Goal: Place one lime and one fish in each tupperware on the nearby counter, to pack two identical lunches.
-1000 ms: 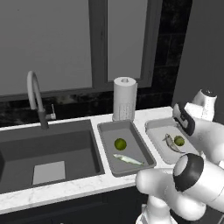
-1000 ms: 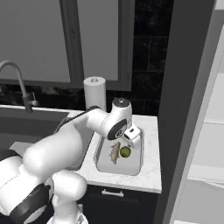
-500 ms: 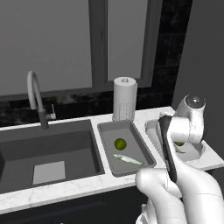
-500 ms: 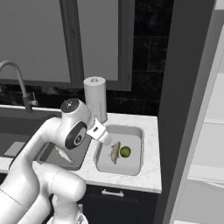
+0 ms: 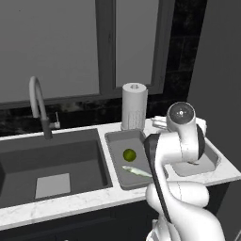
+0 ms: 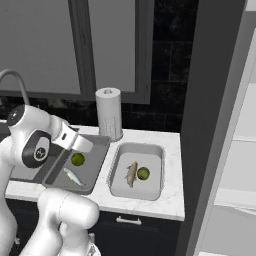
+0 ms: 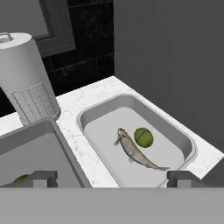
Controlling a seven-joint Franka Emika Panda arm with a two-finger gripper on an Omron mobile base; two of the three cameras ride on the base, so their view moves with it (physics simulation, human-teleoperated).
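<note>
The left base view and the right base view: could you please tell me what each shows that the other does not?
Left base view alone: the sink basin with its faucet base, and the left tub's lime and fish unobstructed.

Right base view alone: the right tupperware with its lime and fish.

Both: the paper towel roll, the counter, the left tupperware.

Pretty clearly a home kitchen: white marble-look counter (image 6: 170,150) over dark cabinets (image 6: 135,230) with a silver handle (image 6: 130,220), a dark sink (image 5: 52,160) with a curved faucet (image 5: 40,106), and a paper towel roll (image 6: 109,114) standing against the black tile backsplash (image 6: 170,60). There's a window (image 5: 84,42) behind it all (rendered, not a real room).
</note>
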